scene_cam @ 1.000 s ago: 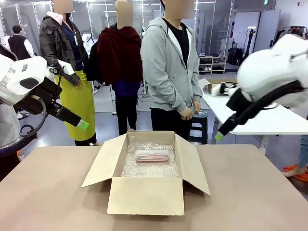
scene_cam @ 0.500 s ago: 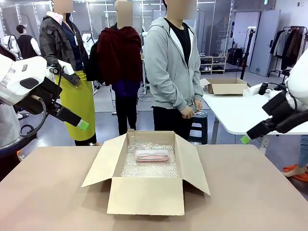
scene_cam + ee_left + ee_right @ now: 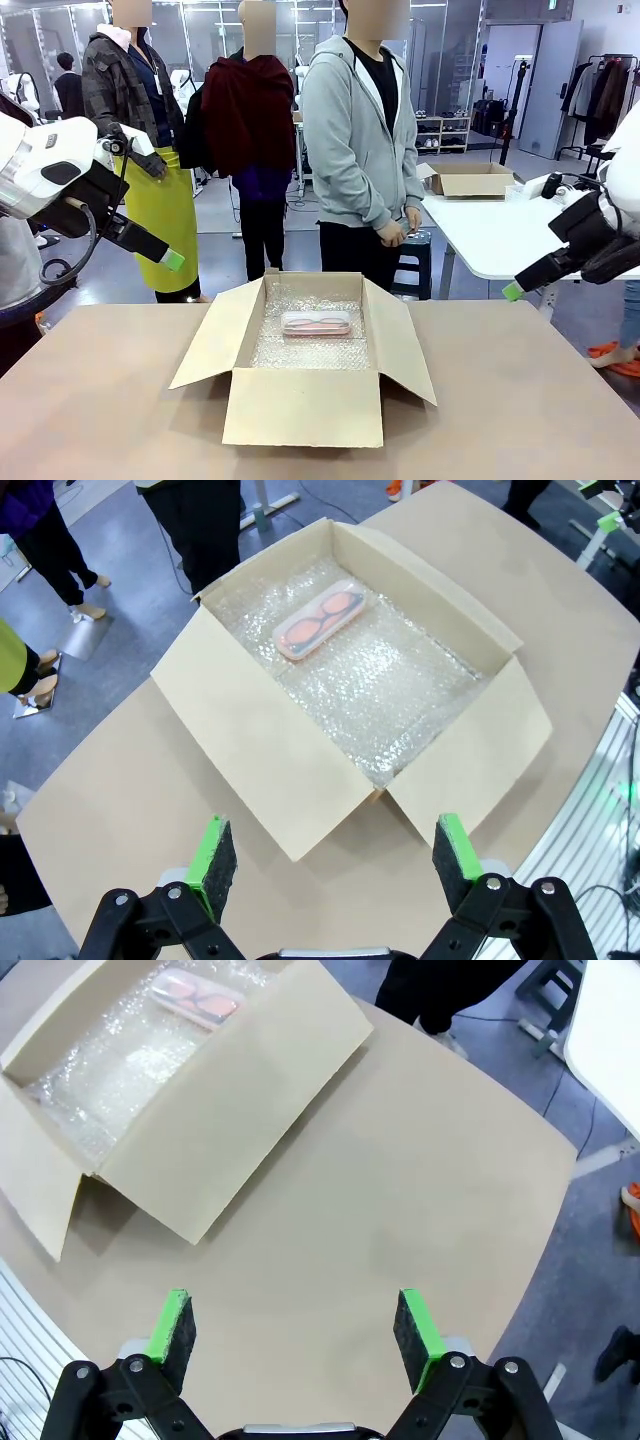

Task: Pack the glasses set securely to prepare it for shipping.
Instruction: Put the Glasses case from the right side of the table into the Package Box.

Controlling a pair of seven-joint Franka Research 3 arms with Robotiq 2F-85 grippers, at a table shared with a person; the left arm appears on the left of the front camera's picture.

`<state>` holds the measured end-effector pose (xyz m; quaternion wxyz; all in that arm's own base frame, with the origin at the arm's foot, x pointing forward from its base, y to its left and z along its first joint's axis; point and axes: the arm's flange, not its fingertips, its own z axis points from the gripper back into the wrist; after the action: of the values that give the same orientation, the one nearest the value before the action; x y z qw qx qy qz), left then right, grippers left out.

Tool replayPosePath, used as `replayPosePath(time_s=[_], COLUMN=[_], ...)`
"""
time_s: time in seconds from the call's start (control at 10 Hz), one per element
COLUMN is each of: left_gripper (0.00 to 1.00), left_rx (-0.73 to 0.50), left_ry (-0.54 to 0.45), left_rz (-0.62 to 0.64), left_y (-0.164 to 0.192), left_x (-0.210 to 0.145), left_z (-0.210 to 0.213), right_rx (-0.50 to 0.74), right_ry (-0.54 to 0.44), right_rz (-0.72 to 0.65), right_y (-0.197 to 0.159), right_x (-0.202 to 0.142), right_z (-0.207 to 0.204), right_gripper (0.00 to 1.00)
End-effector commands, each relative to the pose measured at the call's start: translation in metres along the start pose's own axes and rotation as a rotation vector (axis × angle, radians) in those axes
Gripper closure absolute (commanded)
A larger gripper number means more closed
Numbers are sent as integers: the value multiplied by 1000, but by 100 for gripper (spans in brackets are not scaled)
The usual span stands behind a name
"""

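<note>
An open brown cardboard box (image 3: 300, 405) sits in the middle of the tan tabletop (image 3: 100, 400), all four flaps folded outward and its floor lined with clear bubble wrap (image 3: 300, 352). Lying flat on that wrap, toward the far wall of the box, is the pale pink, round-cornered glasses case (image 3: 316, 323). From the left wrist view the case (image 3: 320, 623) shows an orange glasses outline on top, and it touches neither side wall.

Both arms hang up off the tabletop, well apart from the box. The left pincer (image 3: 335, 855) is spread wide with nothing between its green pads, looking down on the box from above. The right pincer (image 3: 292, 1325) is likewise wide and holds nothing, over bare tabletop beside the box's right flap.

A person in a grey hooded jacket (image 3: 355, 140) stands at the far side, hands down by the waist.
</note>
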<state>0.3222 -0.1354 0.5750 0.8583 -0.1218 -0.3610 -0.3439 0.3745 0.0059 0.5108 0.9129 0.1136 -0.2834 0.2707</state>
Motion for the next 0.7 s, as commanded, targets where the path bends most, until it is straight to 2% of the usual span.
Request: replayPosePath(time_s=[0.0, 0.6], left_gripper=[0, 0], left_rx=[-1, -1], left_ry=[-7, -7], left_rz=[-6, -6], left_y=[2, 2], left_x=[0, 0], left_z=[2, 2], right_rx=[1, 1], right_ry=[9, 9], right_rz=[-13, -13], right_y=[0, 0], right_x=[1, 1], right_z=[0, 0], right_gripper=[0, 0])
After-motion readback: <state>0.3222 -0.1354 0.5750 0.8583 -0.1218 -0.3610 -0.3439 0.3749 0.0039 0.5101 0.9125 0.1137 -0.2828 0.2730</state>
